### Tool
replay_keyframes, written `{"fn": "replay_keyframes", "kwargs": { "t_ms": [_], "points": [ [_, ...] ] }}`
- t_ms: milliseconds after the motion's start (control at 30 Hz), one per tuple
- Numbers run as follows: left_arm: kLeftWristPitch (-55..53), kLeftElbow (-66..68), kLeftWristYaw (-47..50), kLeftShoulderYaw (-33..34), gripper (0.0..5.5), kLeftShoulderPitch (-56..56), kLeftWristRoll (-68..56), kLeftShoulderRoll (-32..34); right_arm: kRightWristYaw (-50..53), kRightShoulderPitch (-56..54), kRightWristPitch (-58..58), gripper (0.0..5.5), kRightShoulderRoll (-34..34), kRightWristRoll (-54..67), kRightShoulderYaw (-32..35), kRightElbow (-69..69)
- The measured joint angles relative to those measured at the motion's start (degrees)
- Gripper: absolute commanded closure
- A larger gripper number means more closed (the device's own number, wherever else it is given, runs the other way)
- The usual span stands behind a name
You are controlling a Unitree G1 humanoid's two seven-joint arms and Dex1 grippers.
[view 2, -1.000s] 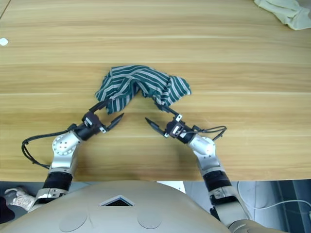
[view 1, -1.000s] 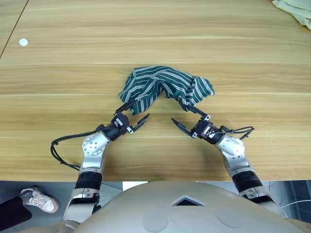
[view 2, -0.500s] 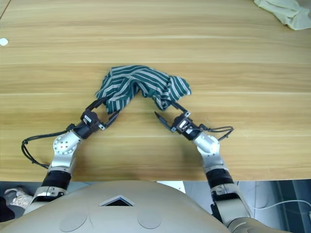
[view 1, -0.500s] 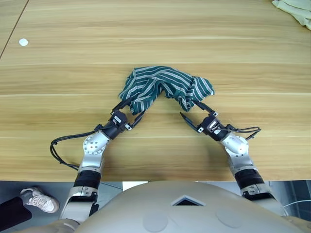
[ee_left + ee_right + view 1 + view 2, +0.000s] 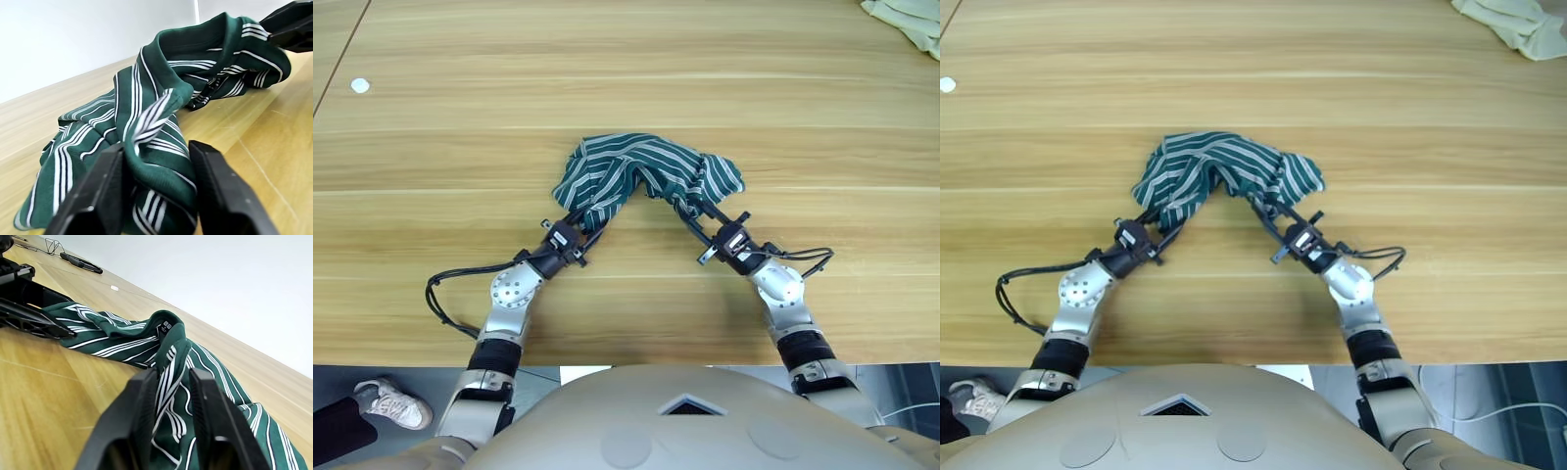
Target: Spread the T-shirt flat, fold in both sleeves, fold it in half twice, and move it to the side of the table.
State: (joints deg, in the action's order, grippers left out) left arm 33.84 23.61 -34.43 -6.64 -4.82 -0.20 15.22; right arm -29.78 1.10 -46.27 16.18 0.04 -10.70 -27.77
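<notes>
Left gripper (image 5: 578, 228) and right gripper (image 5: 698, 217) have closed in on the crumpled T-shirt (image 5: 636, 176).
Head view: green-and-white stripes bunched in the middle of the table (image 5: 607, 78), sleeves indistinguishable, gripper tips buried in its near edge. Left wrist: fingers (image 5: 215, 191) pinch a fold. Right wrist: fingers (image 5: 142, 416) clamp cloth.

left gripper (image 5: 584, 222) pinched on T-shirt (image 5: 636, 166) | right gripper (image 5: 697, 209) likewise, seemingly clamped | both arms extended forward
</notes>
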Motion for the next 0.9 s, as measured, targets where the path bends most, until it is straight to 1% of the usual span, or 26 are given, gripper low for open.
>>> {"fn": "replay_keyframes", "kwargs": {
  "t_ms": [67,100,233,300,533,700,900],
  "points": [
    [0.2,0.0,0.0,-0.3,4.45,0.0,0.0,0.0,0.3,-0.1,-0.1,5.34,0.0,0.0,0.0,-0.2],
    [0.4,0.0,0.1,-0.3,4.53,0.0,-0.1,0.0,0.4,-0.2,-0.1,5.44,0.0,0.0,0.0,-0.4],
    [0.8,0.0,0.6,0.5,5.28,0.0,-1.2,0.0,1.0,-0.8,-0.2,5.5,-0.1,0.0,0.0,-1.0],
    [1.1,0.0,0.8,0.7,5.48,0.1,-1.4,0.0,1.1,-1.1,-0.3,5.5,-0.2,0.0,0.0,-1.4],
    [1.6,0.0,1.3,1.0,5.48,0.7,-2.4,0.0,1.0,-1.5,-0.3,5.5,-0.3,0.2,0.0,-1.8],
    [2.3,0.5,1.3,0.9,5.49,1.3,-2.4,-0.1,-2.7,0.5,-0.2,4.47,-1.1,5.3,-0.5,1.0],
    [2.5,1.0,1.3,0.7,5.49,1.3,-2.4,-0.1,-2.5,0.6,-0.2,3.35,-1.1,3.6,-0.6,1.0]
  ]
}}
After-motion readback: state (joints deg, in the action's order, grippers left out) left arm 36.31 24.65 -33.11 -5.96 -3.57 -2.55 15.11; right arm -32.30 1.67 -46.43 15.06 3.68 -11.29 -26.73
